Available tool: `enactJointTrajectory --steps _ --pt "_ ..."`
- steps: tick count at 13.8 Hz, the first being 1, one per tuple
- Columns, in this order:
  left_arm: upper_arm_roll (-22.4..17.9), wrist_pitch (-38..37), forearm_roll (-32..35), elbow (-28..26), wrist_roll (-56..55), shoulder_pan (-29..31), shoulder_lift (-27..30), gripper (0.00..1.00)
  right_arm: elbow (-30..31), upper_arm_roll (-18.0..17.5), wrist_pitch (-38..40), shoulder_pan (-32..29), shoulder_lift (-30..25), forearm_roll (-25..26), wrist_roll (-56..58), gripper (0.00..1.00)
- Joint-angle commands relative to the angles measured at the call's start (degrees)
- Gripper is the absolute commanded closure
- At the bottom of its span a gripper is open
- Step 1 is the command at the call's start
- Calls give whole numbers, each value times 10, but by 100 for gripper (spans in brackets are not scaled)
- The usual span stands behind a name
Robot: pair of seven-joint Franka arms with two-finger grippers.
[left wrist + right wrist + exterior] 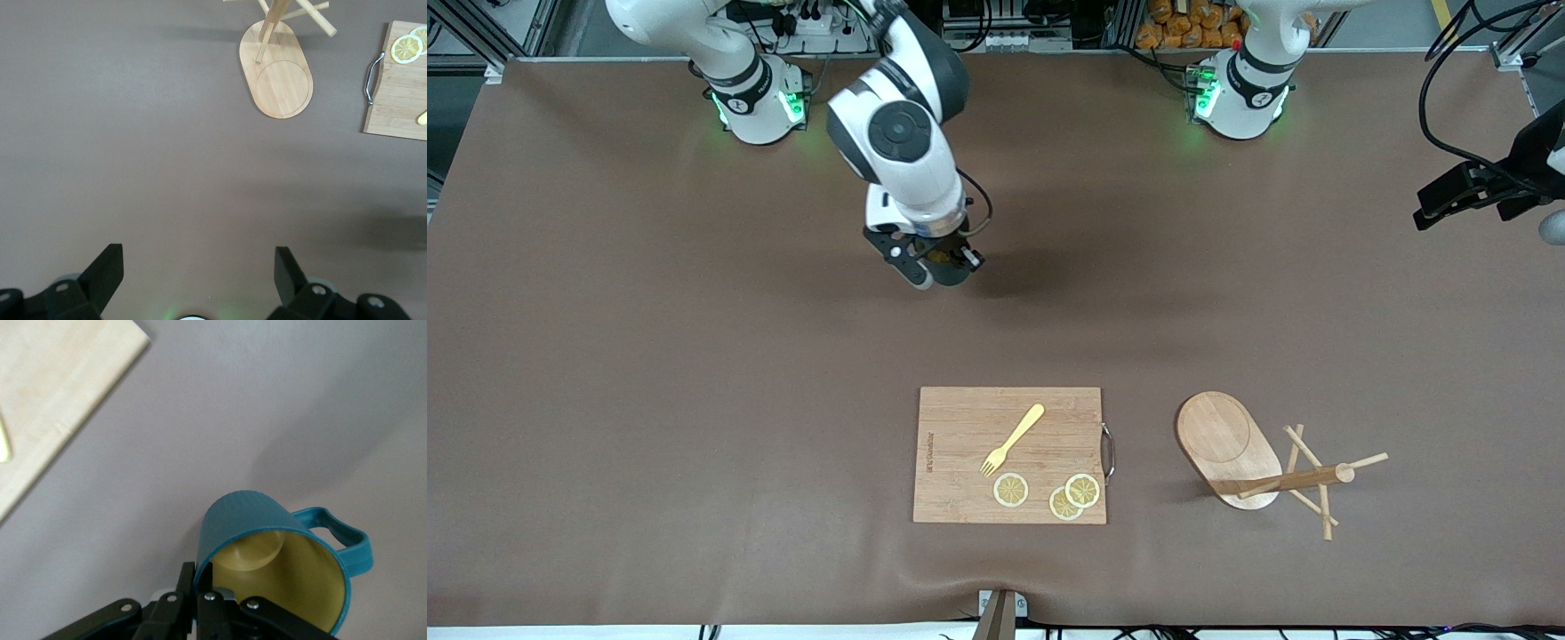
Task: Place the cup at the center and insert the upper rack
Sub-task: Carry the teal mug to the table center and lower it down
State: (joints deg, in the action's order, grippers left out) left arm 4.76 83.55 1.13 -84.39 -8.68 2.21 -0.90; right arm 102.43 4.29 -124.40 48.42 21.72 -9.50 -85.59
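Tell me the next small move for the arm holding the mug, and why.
Probably lower the right tool straight down to set the teal mug on the table. The tool is shut on the mug's rim and holds it over bare table, about mid-table, farther from the front camera than the cutting board. The mug tree stands untouched, and the open left tool waits.

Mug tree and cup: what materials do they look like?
Upper rack: light bamboo or wood, matte; visible grain, thin dowel pegs. Cup: ribbed teal wall, smooth yellow inside with a soft sheen; probably plastic or glazed ceramic, can't tell which.
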Motion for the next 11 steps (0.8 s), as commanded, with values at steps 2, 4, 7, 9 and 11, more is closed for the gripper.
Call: enactJointTrajectory --steps 2,4,7,9,11 --pt "2 0 -3 1 5 3 2 0 -11 8 -14 20 44 -24 -17 100" --pt "2 0 -3 0 5 3 0 0 -9 8 -14 24 52 -28 -18 100" --pt "2 0 -3 0 4 2 -2 0 -8 8 -23 29 66 -29 -19 100" --pt "2 4 -3 0 3 0 -2 0 -8 8 -41 30 78 -28 -29 100" --pt "2 7 -3 0 2 -1 -7 0 -9 8 -45 32 86 -28 -31 100"
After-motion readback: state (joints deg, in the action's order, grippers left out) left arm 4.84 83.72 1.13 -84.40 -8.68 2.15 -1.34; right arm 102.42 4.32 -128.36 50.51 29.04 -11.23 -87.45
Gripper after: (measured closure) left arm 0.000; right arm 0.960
